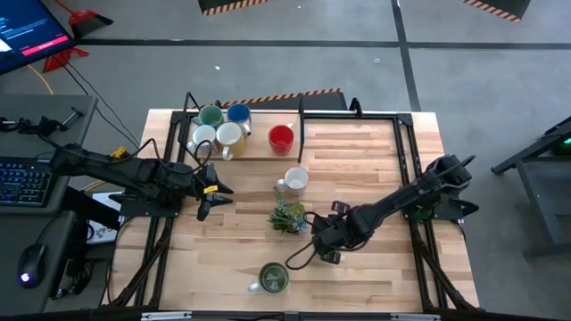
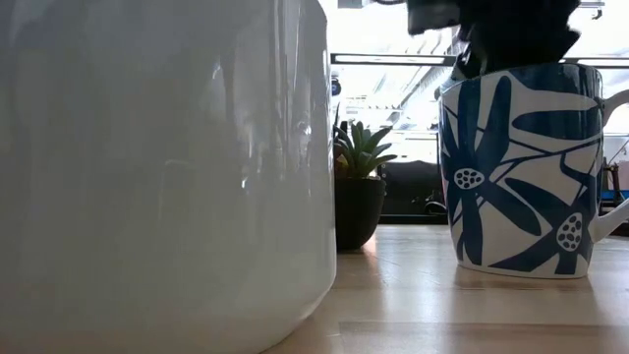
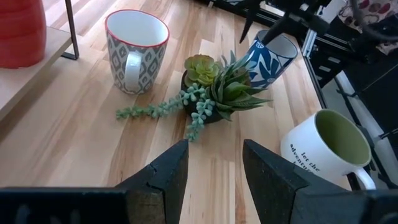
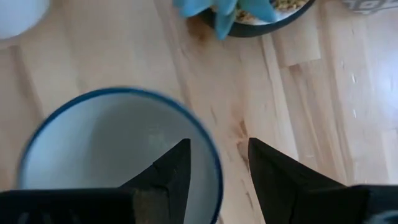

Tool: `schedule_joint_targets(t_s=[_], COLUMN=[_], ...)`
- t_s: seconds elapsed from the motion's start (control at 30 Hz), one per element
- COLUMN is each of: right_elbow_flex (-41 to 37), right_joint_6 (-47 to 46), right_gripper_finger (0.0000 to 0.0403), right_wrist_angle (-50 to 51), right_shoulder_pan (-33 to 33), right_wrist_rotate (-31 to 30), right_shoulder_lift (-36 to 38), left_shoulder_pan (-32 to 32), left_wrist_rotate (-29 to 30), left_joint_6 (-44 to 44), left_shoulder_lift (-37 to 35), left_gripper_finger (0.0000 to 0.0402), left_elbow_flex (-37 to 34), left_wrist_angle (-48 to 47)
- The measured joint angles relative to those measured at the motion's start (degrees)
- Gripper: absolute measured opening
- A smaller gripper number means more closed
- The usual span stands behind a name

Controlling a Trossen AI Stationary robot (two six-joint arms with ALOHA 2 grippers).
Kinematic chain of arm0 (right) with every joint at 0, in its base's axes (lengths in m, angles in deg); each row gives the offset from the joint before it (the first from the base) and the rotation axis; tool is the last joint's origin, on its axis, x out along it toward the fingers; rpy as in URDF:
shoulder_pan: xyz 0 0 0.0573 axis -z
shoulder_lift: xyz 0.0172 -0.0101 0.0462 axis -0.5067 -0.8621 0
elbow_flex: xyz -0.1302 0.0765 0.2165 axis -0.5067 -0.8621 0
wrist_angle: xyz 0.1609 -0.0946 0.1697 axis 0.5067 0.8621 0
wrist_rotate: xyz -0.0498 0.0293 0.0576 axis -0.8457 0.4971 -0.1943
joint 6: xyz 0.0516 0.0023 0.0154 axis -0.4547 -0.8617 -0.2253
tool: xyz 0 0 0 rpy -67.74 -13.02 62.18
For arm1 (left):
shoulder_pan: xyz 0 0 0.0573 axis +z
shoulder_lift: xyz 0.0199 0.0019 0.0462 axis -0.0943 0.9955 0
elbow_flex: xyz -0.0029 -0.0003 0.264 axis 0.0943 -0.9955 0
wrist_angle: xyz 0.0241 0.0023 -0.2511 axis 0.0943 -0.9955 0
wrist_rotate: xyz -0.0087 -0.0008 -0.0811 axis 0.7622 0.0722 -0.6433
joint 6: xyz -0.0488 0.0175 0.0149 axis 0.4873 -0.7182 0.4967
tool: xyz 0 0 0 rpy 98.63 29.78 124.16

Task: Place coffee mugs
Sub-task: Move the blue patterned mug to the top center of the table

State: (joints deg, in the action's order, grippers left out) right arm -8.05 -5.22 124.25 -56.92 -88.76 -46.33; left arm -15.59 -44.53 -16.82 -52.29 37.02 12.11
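I see my right gripper straddling the blue-leaf ceramic mug's rim, its 2 fingers parted, beside the spiky potted plant; left gripper open.

Bright, even light is falling across the tabletop.
Backlight is glaring behind the plant; the near white mug is blurring beside it.

Overhead sees whole table; low view hugs mugs; wrists share plant.
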Motion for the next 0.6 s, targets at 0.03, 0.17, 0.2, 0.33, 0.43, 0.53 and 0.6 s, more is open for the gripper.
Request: schedule_joint_targets(t_s=[0.03, 0.17, 0.2, 0.33, 0.43, 0.53, 0.6], right_elbow_flex=[0.0, 0.0, 0.0, 0.0, 0.0, 0.0, 0.0], right_joint_6=[0.2, 0.0, 0.2, 0.7, 0.9, 0.9, 0.2], right_gripper_finger=[0.0138, 0.0138, 0.0138, 0.0138, 0.0138, 0.0138, 0.0138], right_wrist_angle=[-0.1, -0.2, -0.2, -0.2, -0.2, -0.2, -0.2], right_shoulder_pan=[0.2, 0.4, 0.5, 0.6, 0.6, 0.9, 1.2], right_wrist_rotate=[0.0, 2.1, 2.5, 3.3, 3.5, 3.6, 4.0], right_shoulder_lift=[-0.5, -1.5, -1.6, -1.6, -1.6, -1.6, -1.6], left_shoulder_pan=[0.0, 0.0, 0.0, 0.0, 0.0, 0.0, 0.0], left_wrist_rotate=[0.0, 0.0, 0.0, 0.0, 0.0, 0.0, 0.0], left_joint_6=[0.0, 0.0, 0.0, 0.0, 0.0, 0.0, 0.0], left_shoulder_lift=[0.0, 0.0, 0.0, 0.0, 0.0, 0.0, 0.0], left_gripper_finger=[0.0142, 0.0142, 0.0142, 0.0142, 0.0142, 0.0142, 0.0142], left_elbow_flex=[0.0, 0.0, 0.0, 0.0, 0.0, 0.0, 0.0], left_wrist_angle=[0.0, 0.0, 0.0, 0.0, 0.0, 0.0, 0.0])
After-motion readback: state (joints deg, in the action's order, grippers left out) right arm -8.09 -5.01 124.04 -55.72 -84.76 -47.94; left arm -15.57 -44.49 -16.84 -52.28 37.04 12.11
